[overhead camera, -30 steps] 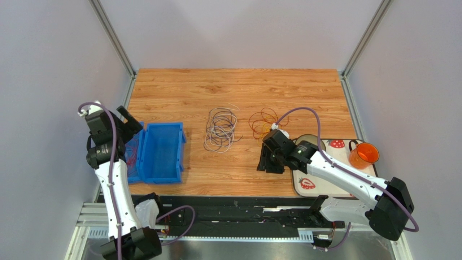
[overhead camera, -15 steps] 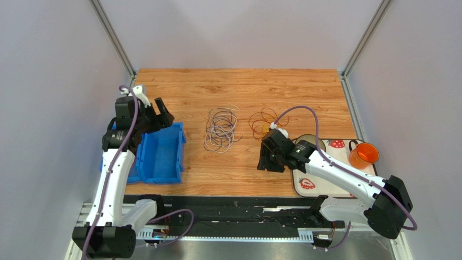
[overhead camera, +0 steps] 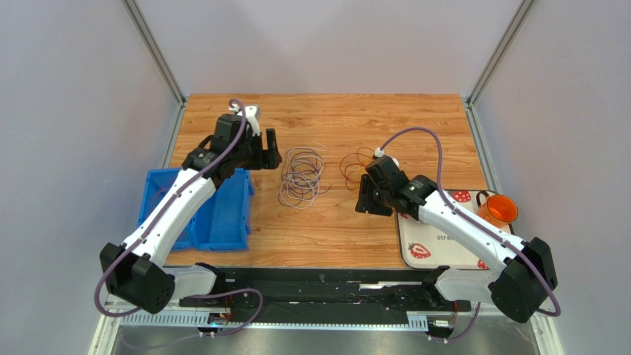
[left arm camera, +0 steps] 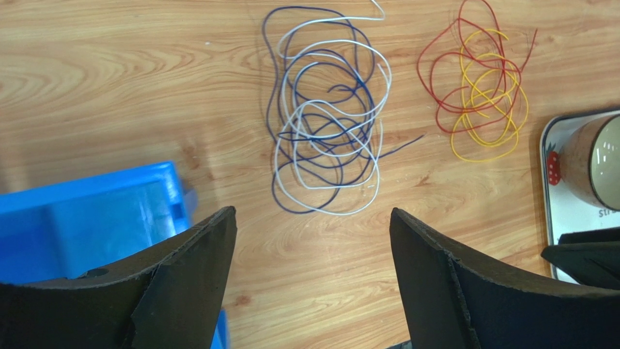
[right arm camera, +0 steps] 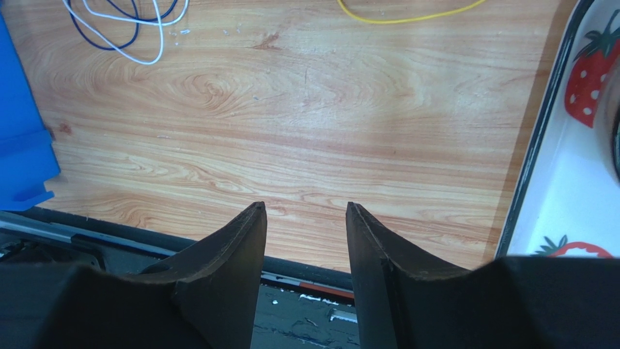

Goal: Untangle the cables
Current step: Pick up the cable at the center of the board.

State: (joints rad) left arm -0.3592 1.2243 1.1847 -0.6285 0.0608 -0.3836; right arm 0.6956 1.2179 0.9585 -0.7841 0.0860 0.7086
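Observation:
A tangle of white and dark purple cables [overhead camera: 302, 177] lies in loose loops at the table's middle; it also shows in the left wrist view [left arm camera: 327, 138]. A smaller tangle of red and yellow cables [overhead camera: 357, 168] lies just to its right, seen in the left wrist view [left arm camera: 480, 94] too. My left gripper [overhead camera: 268, 151] is open and empty, just left of the white-purple tangle [left arm camera: 311, 218]. My right gripper [overhead camera: 368, 203] is open and empty, a little nearer than the red-yellow tangle; its view [right arm camera: 304, 211] shows only cable ends at the top.
A blue bin [overhead camera: 215, 211] stands at the left near the table's edge. A strawberry-print tray [overhead camera: 444, 251] at the right holds a brown cup [left arm camera: 593, 160]. An orange mug [overhead camera: 496, 212] stands at the tray's far right.
My left arm has swung from beyond the bin at the far left over to the table's middle, beside the white-purple tangle. My right gripper has moved slightly up toward the red-yellow tangle.

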